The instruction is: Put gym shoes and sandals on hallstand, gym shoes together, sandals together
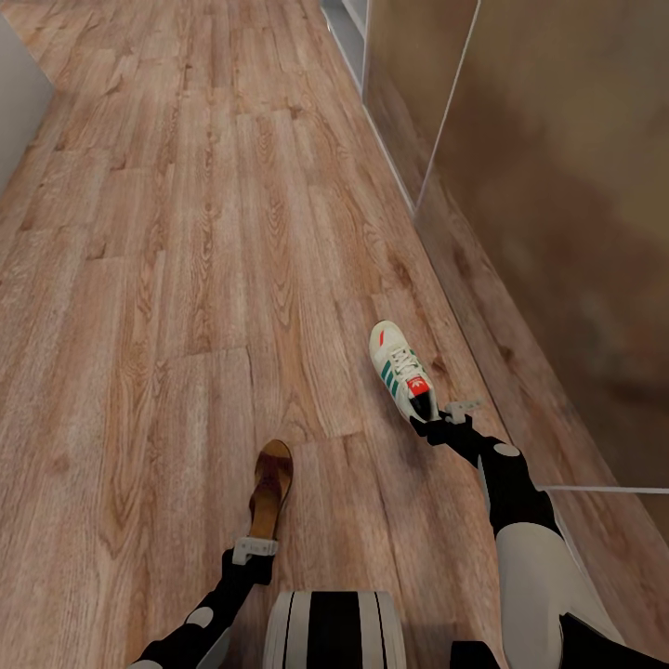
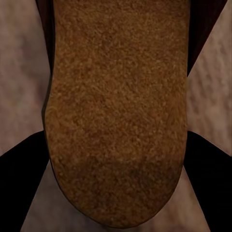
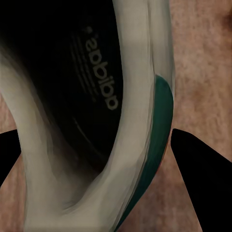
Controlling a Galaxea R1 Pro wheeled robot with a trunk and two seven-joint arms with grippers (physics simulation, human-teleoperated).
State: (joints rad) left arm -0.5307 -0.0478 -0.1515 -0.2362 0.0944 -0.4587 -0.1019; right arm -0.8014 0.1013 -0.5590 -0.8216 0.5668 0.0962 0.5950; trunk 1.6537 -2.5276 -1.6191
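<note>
One brown sandal (image 1: 271, 483) points away from me over the corridor floor (image 1: 167, 232), and my left gripper (image 1: 255, 548) is shut on its heel end. In the left wrist view its tan insole (image 2: 116, 96) lies between the dark fingers (image 2: 19, 169). One white gym shoe (image 1: 398, 367) with green stripes and a red tongue patch is held at its heel by my right gripper (image 1: 437, 423). The right wrist view shows the shoe's heel wall (image 3: 140, 121) between the fingers (image 3: 198, 159). The hallstand is out of view.
A mirrored sliding-door wardrobe (image 1: 557, 186) runs along the right side of the corridor, close to the right arm. A light grey surface (image 1: 19, 102) edges the far left. Wood plank flooring stretches ahead between them.
</note>
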